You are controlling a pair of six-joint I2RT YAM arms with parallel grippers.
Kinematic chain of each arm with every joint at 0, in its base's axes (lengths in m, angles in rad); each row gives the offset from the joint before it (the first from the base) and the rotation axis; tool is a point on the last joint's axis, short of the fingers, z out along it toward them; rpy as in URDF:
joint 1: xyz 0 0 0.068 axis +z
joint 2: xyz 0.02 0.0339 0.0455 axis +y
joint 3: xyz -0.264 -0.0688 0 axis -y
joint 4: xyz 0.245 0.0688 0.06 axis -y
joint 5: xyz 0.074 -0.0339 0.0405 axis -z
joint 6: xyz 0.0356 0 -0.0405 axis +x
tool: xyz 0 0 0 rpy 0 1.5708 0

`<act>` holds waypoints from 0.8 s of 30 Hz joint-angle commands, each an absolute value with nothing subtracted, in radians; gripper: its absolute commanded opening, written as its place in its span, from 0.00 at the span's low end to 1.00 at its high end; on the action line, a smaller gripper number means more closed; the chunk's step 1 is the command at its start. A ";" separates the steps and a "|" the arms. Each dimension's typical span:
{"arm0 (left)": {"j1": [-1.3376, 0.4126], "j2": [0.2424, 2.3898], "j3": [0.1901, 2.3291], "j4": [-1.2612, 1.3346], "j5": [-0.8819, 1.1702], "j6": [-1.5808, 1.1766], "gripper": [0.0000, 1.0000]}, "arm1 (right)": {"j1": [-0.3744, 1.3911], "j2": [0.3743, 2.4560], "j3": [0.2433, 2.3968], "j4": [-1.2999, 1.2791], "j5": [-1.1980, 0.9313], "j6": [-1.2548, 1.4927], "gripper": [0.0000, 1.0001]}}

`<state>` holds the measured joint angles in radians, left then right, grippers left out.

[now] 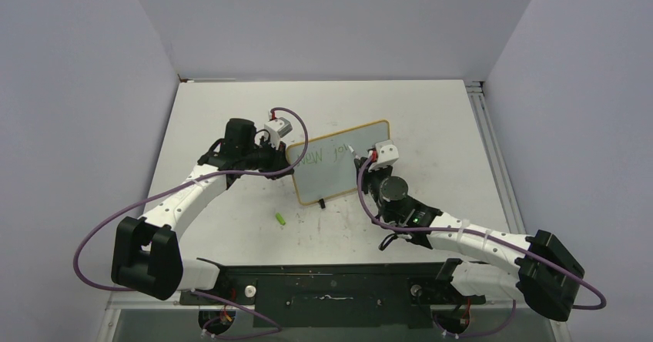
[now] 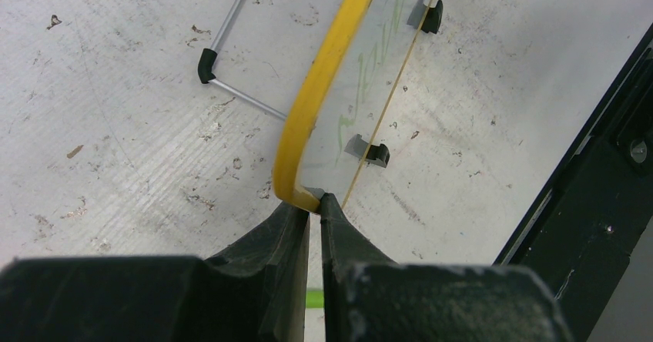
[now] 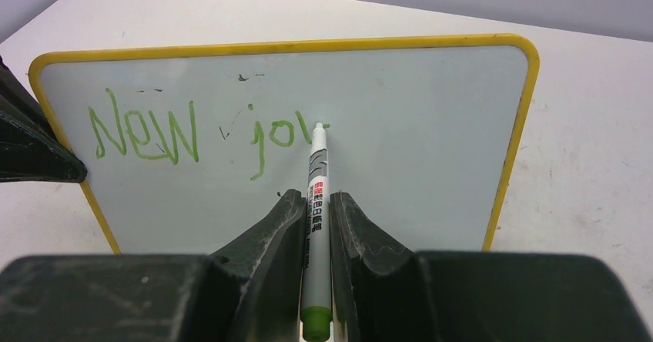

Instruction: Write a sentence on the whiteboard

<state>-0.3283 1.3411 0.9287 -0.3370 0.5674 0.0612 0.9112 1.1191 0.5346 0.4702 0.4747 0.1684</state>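
Observation:
The whiteboard [image 1: 343, 165] has a yellow frame and stands tilted on the table. Green writing on it, the sentence [image 3: 192, 134], reads "New jo" plus part of another letter. My right gripper [image 3: 311, 197] is shut on a white marker [image 3: 316, 203] with a green end. The marker's tip touches the board just right of the "o". My left gripper [image 2: 314, 201] is shut on the board's left corner, on its yellow frame [image 2: 323, 72]. From above, the left gripper [image 1: 289, 165] is at the board's left edge and the right gripper [image 1: 366, 166] is in front of the board.
A green marker cap [image 1: 281, 219] lies on the scuffed white table [image 1: 231, 111], in front of the board's left side. Behind the board is a wire stand with a black tip [image 2: 206, 63]; two black feet [image 2: 377, 154] hold its lower edge. A black rail [image 1: 331, 288] runs along the near edge.

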 commanded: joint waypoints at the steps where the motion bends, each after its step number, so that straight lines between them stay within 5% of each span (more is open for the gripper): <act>1: -0.344 1.351 0.955 -0.356 0.565 0.080 0.00 | 0.908 1.126 0.541 0.487 0.461 0.193 0.05; 24: -0.344 1.348 0.955 -0.357 0.565 0.080 0.00 | 0.961 1.144 0.474 0.465 0.490 0.273 0.05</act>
